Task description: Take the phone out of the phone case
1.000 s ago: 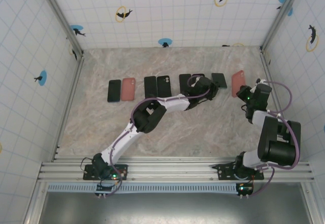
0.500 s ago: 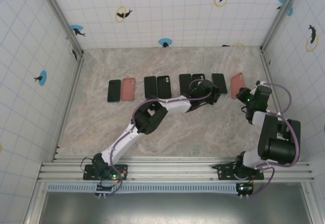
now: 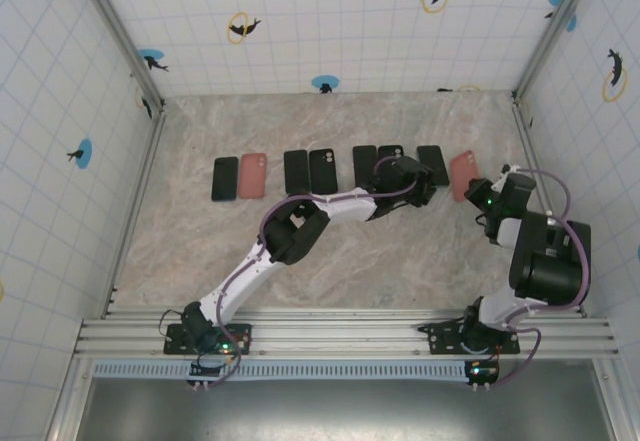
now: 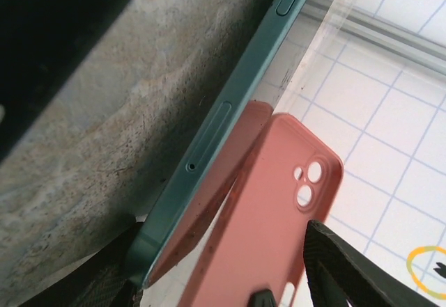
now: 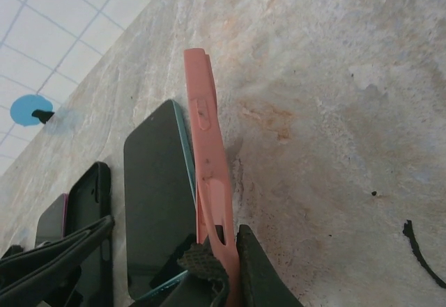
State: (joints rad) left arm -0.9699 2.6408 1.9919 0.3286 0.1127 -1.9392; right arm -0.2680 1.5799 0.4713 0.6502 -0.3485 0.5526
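Right wrist view tells you most: the right gripper is pinched shut on the lower end of the pink phone case, which is held tilted above the table. The teal phone lies flat, dark face up, on the table just beside it, and as far as I can judge it is out of the case. From above, the pair sits toward the table's right edge, at the right end of a row of other phones. In the left wrist view the left gripper has its jaws well apart, the fingers standing either side of the phone's end and the case, pressing on neither that I can see. Treat this as setting the case down. Hold your right pinch firm and lower the case to the table beside the phone before letting it go; its lower end looks to touch the phone's side, and a sideways drag would likely slide the phone. Draw the left gripper back along its own line so no finger catches the phone's corner. Your left arm is stretched long from the near left corner, elbow bent midway, wrist low over the phone. Your right arm is folded tight over its base, forearm reaching toward the far edge.
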